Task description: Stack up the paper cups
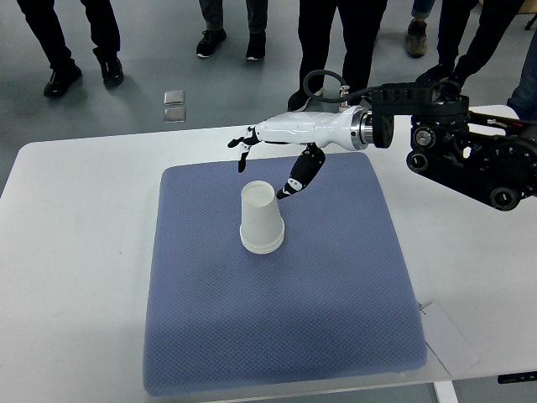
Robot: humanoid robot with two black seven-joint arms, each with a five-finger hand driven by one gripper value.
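Blue mat (277, 336): textured cloth pad, covers most of the middle of the white desk (75, 277), its near edge close to the desk's front edge.
Paper tag (449, 340): flat white sheet on the desk, just beside the mat's near right corner, partly tucked against it.
Paper cups (260, 218): white, upside down, wide rim on the mat, narrow base up, leaning slightly. Sits a bit left of mat centre, towards the far half. Looks like one cup; can't tell if more are nested inside.
My right robot hand (268, 159): white shell, black fingers, arm comes in from the right edge over the far right part of the mat. Fingers spread and holding nothing. Thumb (295, 180) points down towards the mat, tip just beside the cup's upper right, not touching as far as I can see. Other fingers (242, 144) reach left past the mat's far edge, above the cup and clear of it.
Right arm (453, 143): black wrist joint and linkage over the desk's far right corner, cable loop on top.
Left arm: not showing.
Floor (151, 75): grey, beyond the desk's far edge, two small square plates (174, 105) lying on it.
People (336, 42): several standing at the far side, only legs and shoes visible, dark trousers.
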